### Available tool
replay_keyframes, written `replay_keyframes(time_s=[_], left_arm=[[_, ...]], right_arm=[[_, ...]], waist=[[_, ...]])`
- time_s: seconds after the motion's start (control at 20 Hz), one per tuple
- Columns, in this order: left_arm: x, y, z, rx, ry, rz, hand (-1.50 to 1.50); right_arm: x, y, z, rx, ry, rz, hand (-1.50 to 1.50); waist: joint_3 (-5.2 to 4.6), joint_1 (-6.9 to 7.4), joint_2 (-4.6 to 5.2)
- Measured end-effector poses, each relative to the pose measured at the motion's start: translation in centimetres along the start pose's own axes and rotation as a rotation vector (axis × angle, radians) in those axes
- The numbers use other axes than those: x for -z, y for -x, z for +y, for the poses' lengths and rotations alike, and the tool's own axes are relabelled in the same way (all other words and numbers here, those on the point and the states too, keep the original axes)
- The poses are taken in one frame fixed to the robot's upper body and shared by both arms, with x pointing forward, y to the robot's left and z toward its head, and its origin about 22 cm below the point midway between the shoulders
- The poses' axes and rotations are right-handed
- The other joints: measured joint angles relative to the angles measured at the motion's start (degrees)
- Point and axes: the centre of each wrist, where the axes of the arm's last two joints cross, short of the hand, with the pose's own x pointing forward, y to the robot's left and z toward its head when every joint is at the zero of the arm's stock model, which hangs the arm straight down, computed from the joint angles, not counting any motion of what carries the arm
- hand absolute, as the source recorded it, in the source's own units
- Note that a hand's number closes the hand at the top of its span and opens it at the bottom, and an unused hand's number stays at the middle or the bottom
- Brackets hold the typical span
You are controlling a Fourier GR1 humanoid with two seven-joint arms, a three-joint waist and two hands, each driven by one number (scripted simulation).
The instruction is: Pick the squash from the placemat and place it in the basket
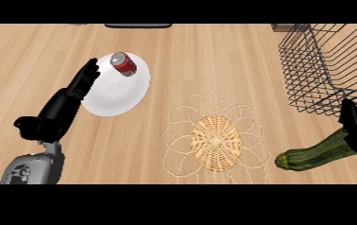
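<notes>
Nearest you, at the lower left, the grey left forearm (29, 168) comes in from the bottom edge, and the black left hand (70, 99) runs up from it with its fingers straight and together, open, holding nothing. Its fingertips reach the left rim of the white plate (111, 96).

At the lower right you have the squash (317, 153), dark green with paler stripes, lying tilted with its rounded end pointing down and left. It is off the placemat (216, 141), just to the right of the mat's looping wire edge and not touching it. Only a sliver of the right hand (348, 125) shows at the right edge, black, at the upper end of the squash; you cannot tell from here whether its fingers are curled round the squash or merely against it.

The placemat sits low in the middle of the wooden counter (209, 54), with a woven straw-coloured centre and a pale ring of loops around it.

Further up, the white plate carries a red can (124, 64) standing upright near the plate's top.

Farthest off, at the upper right, the dark wire basket (310, 58) stands above the squash, apart from it.
</notes>
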Motion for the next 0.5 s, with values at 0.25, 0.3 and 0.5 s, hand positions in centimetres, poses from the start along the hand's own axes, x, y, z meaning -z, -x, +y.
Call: replay_keyframes(time_s=[0.25,0.3,0.5], left_arm=[[0.3,-0.5,0.1,0.000,0.003,-0.005,0.00],[0.5,-0.6,0.2,-0.001,0.000,-0.007,0.00],[0.3,0.4,-0.3,-0.003,0.005,-0.004,0.00]], right_arm=[[4.8,0.1,0.1,0.025,0.104,0.046,1.50],[5.7,0.2,-0.4,0.030,0.131,0.055,1.50],[9.1,1.4,-1.4,0.039,0.205,0.084,1.50]], waist=[[0.00,0.32,0.06],[0.01,0.30,0.07],[0.02,0.23,0.09]])
